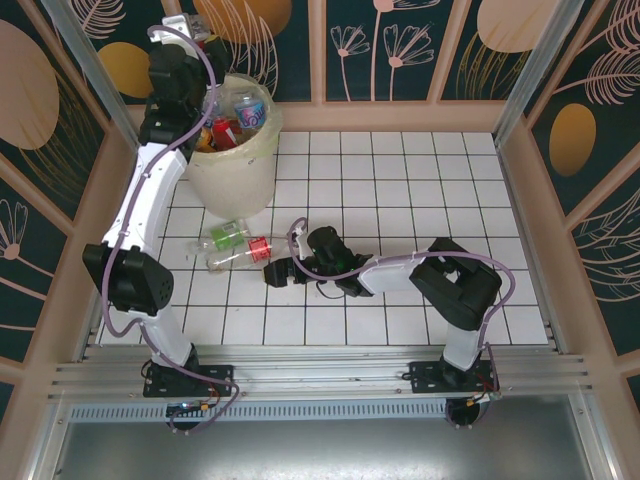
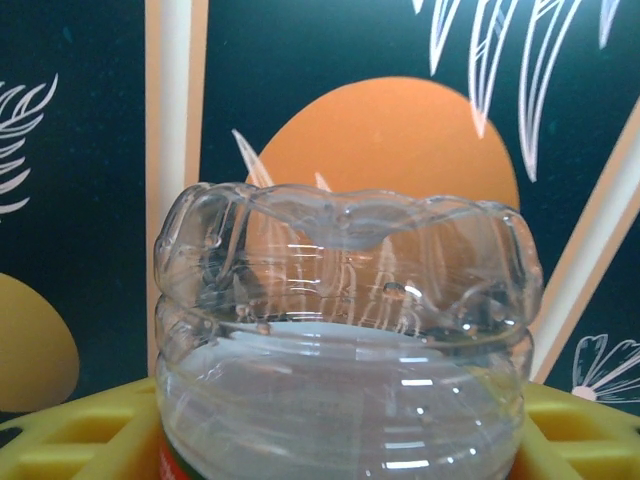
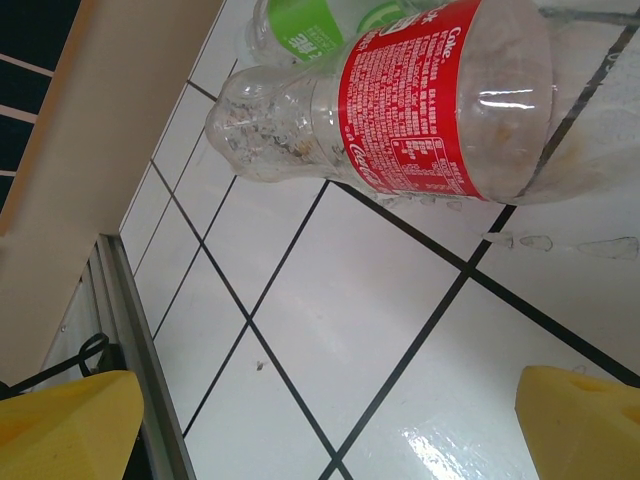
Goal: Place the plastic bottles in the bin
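Risk: left gripper [image 1: 205, 38] pinches clear bottle [image 2: 345, 330] above bin [image 1: 232, 170], right gripper [image 1: 278, 272] gapes empty near red-label bottle [image 3: 430, 110]; an off-centre release could miss the rim.

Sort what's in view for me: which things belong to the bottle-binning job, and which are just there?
Job:
- bin
- bottles inside it
- clear bottle gripped by the left pincer
- red-label bottle and green-label bottle lying on the table, ahead of the open right pincer

Just there:
- tiled table
- patterned walls
- metal rail at the near edge
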`<action>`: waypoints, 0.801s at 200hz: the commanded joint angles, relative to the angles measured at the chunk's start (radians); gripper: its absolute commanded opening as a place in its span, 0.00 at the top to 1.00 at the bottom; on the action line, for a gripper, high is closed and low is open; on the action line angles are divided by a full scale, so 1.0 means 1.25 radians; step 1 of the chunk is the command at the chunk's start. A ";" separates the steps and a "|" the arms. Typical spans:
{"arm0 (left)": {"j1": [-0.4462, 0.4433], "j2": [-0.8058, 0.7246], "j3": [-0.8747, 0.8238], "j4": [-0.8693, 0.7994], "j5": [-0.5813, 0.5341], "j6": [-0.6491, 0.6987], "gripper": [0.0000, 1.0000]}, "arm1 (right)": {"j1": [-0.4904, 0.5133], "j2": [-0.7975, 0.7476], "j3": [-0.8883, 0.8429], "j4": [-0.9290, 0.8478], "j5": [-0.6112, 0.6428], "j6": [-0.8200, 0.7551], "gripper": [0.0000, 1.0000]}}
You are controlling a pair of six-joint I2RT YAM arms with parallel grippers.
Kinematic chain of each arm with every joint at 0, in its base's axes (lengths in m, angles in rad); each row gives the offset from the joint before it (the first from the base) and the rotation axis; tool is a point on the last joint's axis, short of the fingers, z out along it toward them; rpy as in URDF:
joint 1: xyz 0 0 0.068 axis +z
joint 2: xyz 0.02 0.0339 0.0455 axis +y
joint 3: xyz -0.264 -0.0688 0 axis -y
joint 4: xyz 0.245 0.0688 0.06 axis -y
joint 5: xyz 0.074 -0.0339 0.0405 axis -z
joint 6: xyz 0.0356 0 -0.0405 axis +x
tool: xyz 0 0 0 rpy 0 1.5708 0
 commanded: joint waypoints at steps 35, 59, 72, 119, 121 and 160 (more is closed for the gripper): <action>0.011 0.074 0.011 -0.013 0.045 -0.081 0.36 | 0.005 -0.003 0.013 0.003 -0.002 -0.004 0.03; 0.013 0.098 0.016 -0.022 0.029 -0.128 0.36 | 0.005 -0.014 0.004 0.002 0.004 -0.006 0.03; 0.017 0.116 0.036 -0.049 0.018 -0.163 0.36 | 0.006 -0.017 -0.002 0.004 0.006 -0.007 0.03; 0.029 0.131 0.018 -0.083 -0.011 -0.268 0.36 | 0.005 -0.026 -0.013 0.014 0.010 -0.003 0.04; 0.030 0.132 0.016 -0.085 -0.011 -0.271 0.36 | 0.005 -0.025 -0.013 0.014 0.010 -0.003 0.04; 0.037 0.119 0.000 -0.108 -0.022 -0.305 0.19 | 0.006 -0.030 -0.020 0.017 0.011 -0.006 0.03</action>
